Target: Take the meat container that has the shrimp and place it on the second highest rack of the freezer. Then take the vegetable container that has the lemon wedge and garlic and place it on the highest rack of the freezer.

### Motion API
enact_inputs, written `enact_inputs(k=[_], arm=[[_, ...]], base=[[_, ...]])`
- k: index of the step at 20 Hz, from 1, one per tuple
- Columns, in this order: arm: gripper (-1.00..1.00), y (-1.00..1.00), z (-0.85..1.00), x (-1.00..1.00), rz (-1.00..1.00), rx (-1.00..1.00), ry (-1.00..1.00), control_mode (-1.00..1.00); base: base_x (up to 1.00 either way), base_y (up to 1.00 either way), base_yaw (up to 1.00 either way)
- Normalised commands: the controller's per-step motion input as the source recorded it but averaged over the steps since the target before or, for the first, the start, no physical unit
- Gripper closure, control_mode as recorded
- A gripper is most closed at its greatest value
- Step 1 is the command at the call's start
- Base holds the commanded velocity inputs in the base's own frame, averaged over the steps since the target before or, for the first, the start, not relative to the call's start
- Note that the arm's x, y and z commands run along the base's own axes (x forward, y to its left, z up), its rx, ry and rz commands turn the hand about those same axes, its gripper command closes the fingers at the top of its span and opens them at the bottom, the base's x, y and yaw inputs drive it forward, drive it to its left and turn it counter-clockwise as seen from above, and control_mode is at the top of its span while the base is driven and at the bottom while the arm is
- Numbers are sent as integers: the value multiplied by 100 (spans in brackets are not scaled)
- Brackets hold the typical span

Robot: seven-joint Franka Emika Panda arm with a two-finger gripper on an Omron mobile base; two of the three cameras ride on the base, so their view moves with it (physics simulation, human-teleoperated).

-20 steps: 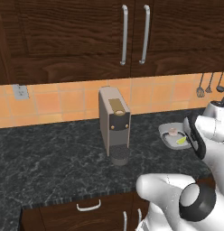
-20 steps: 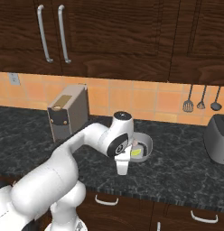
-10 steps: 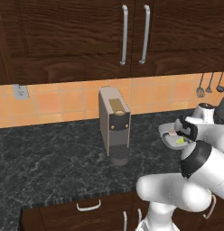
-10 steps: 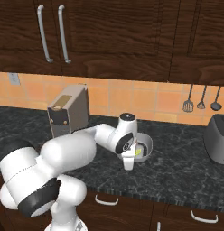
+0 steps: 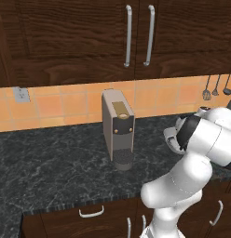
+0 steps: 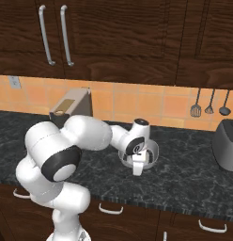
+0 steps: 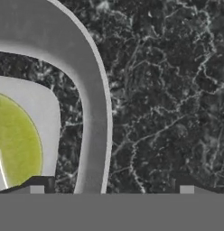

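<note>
The vegetable container (image 6: 154, 151) is a grey round-cornered tray on the black counter, right of the coffee machine. In the hand view its grey rim (image 7: 89, 94) curves down the left half, around a white floor. On that floor lies the yellow-green lemon wedge (image 7: 16, 144). My gripper (image 6: 137, 166) stands open, pointing down at the tray's near rim. In the hand view the gripper (image 7: 111, 189) straddles that rim, with one fingertip (image 7: 37, 189) over the inside and the other over bare counter. The garlic, the meat container with the shrimp and the freezer are out of view.
A grey coffee machine (image 5: 118, 131) stands on the counter (image 6: 193, 181) against the orange tiled wall. A toaster (image 6: 226, 145) sits at the far right, with utensils (image 6: 196, 104) hanging above it. Dark wooden cabinets (image 5: 136, 37) hang overhead.
The arm's elbow has swung up and around. The hand has shifted slightly along the tray to its rim and now covers the lemon wedge in both base views. The jaws stayed open.
</note>
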Motion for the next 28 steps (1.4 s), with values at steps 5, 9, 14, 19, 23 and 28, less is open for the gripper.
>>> enact_inputs(k=[5, 9, 14, 19, 23, 28], arm=[[-100, 0, -25, 0, 0, 2, 2, -100], [-100, 4, -6, 0, 0, 0, 0, -100], [-100, 2, -40, -8, 0, 0, 17, -100], [-100, 0, -23, -6, 0, 0, 5, -100], [100, 0, 0, 0, 0, 0, 0, -100], [100, 0, 0, 0, 0, 0, 0, -100]], base=[[0, 0, 0], [0, 0, 0], [0, 0, 0], [0, 0, 0], [0, 0, 0], [0, 0, 0]])
